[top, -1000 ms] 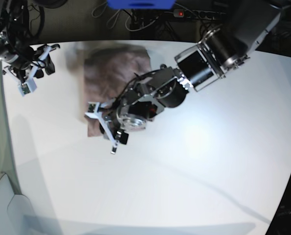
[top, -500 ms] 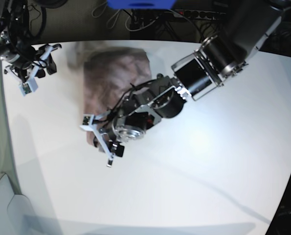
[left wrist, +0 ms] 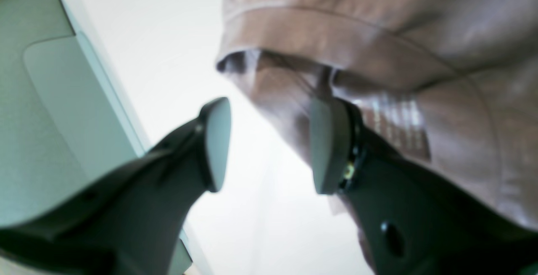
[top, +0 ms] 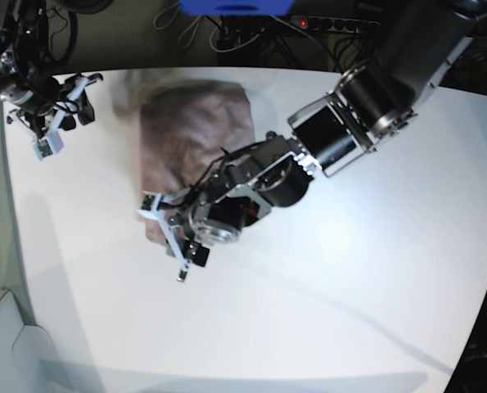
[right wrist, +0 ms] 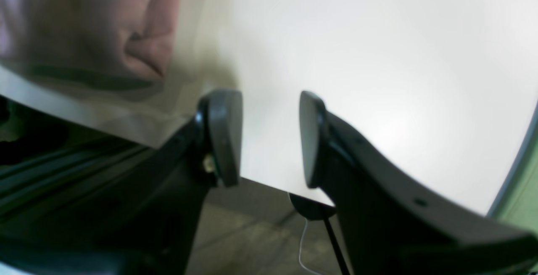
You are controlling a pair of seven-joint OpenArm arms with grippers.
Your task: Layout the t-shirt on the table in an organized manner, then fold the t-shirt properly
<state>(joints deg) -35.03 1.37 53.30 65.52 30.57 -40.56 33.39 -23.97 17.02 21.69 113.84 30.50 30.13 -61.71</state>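
The dusty mauve cotton t-shirt [top: 196, 124] lies bunched on the white desk [top: 349, 286], unfolded; left tool [left wrist: 269, 146] and right tool [right wrist: 269, 138] spread, empty.

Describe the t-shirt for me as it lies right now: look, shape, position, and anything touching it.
The t-shirt is plain dusty mauve, soft wrinkled cotton, no print. It lies bunched in a loose, uneven heap near the table's far edge. A stitched hem and a loose open fold show in the left wrist view. The left gripper, jaws apart, sits at its near corner, one finger above the cloth; nothing is gripped.
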